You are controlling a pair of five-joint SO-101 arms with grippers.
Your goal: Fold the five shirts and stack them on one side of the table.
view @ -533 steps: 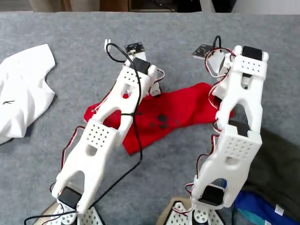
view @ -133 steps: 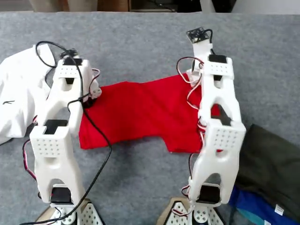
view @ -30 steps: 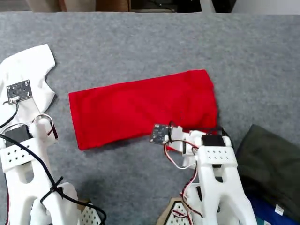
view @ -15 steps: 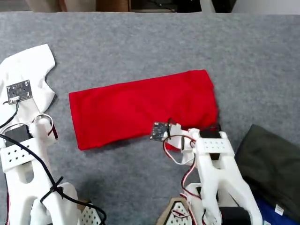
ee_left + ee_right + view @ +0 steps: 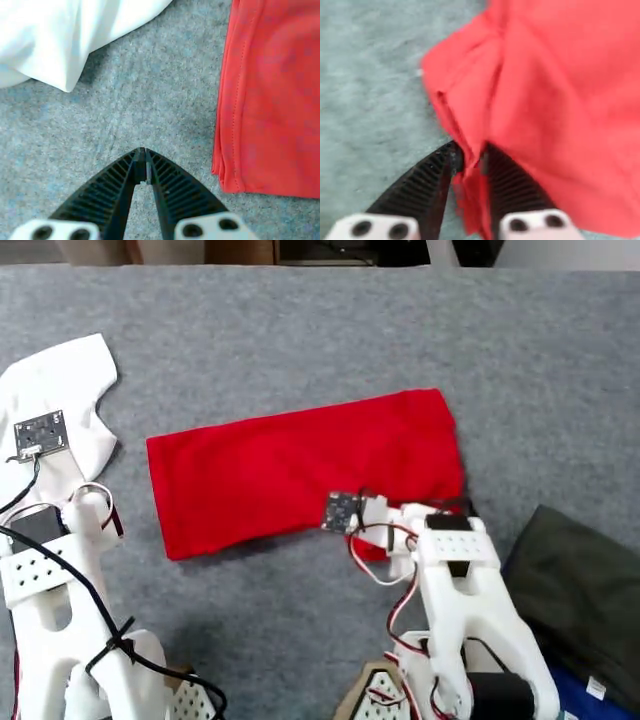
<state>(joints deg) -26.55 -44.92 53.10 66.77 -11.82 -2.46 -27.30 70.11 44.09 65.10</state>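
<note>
So far the white shirt (image 5: 50, 430) lies loose at the left, the left gripper (image 5: 142, 164) closed and empty beside it. Mid-table the red shirt (image 5: 300, 470) is folded into a long band, its near corner pinched by the right gripper (image 5: 470, 157); the dark green shirt (image 5: 575, 580) and blue shirt (image 5: 560, 687) at right look folded and stacked

Grey felt bench (image 5: 300, 330). Folded red shirt (image 5: 290, 465) at centre; white shirt (image 5: 50, 410) at 9 o'clock edge; dark green garment (image 5: 580, 580) at 4 o'clock.
</note>
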